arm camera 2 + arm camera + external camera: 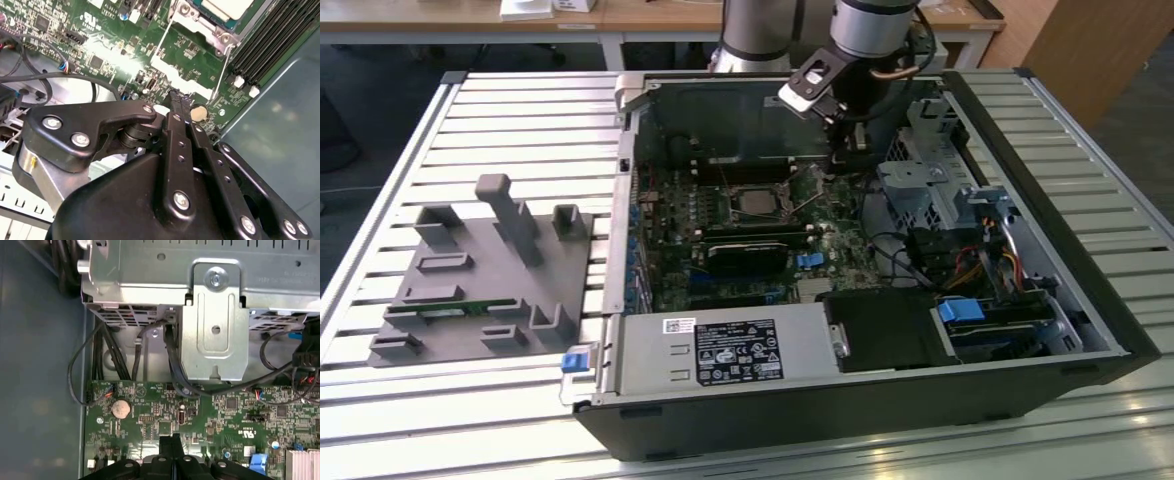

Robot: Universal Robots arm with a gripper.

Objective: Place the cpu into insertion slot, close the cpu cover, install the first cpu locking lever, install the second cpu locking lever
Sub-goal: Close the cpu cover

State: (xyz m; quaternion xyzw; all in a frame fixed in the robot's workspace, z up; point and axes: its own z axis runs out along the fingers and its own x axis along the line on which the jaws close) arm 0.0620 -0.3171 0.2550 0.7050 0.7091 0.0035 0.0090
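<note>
Case (pixel 854 415): black tower lying on its side on a slatted metal bench (pixel 520 120), side panel off.
Inside the case: green circuit board (pixel 220 415), grey boxy power supply (pixel 720 352), drive cage (pixel 215 315) of bare folded sheet metal, and loose black cables (pixel 172 365).
Insertion slot (pixel 758 200): square with a silver rim, on the board beside the long black memory slots (pixel 275 45).
Cpu (pixel 225 6): flat, pale metallic face, sat in the slot.
Cpu cover (pixel 197 22): thin silver frame, stood open beside the chip, toward the gripper. I could not tell whether the levers were latched.
Gripper (pixel 178 97): matte black bolted fingers, pressed together with nothing between them. It was over the board near the round coin battery (pixel 120 408), apart from the slot on the exterior view's right.
Tray (pixel 494 270): grey moulded fixture with upright posts, on the bench at the exterior view's left.
Tray contents: a thin green strip (pixel 454 309) lay in one groove.
</note>
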